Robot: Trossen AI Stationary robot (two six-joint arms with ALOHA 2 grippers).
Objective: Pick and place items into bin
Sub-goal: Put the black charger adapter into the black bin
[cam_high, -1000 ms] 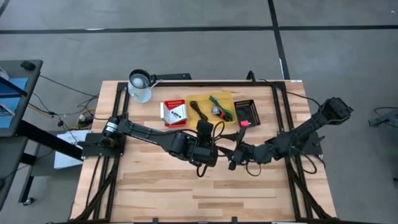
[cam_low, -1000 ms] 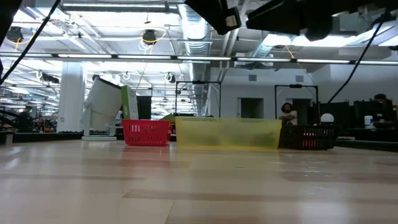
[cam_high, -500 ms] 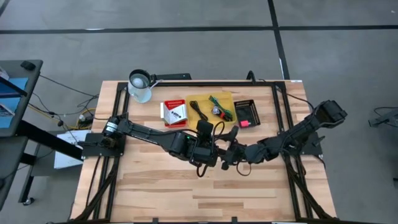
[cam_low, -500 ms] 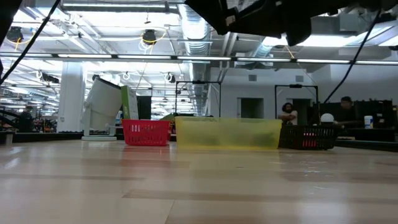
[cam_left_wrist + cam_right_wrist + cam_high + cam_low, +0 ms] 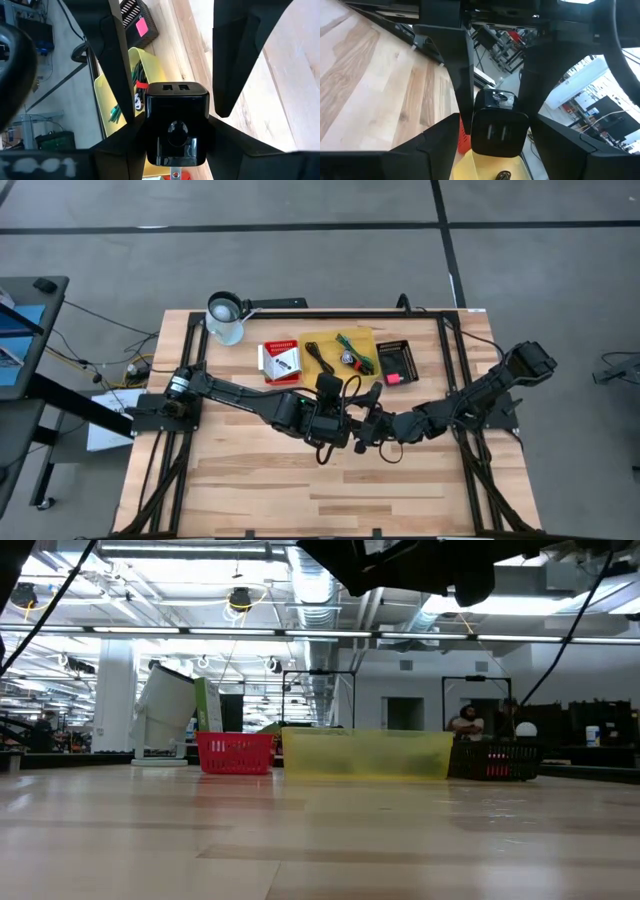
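Shifted toward the counter's middle: right hand [image 5: 372,423], now meeting left hand [image 5: 345,420]; a glossy black boxy block [image 5: 176,125] is clamped by the left only. Cords and green stick [image 5: 353,352] are kept in the translucent yellow tray [image 5: 322,337] near the far edge.

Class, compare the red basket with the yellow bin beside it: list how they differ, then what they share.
1. The red basket has slotted walls; the yellow bin has plain, see-through walls.
2. The yellow bin is wider than the red basket.
3. The red basket holds a white packet; the yellow bin holds black cords, a green stick and a silvery piece.

Both are open-topped and stand side by side.
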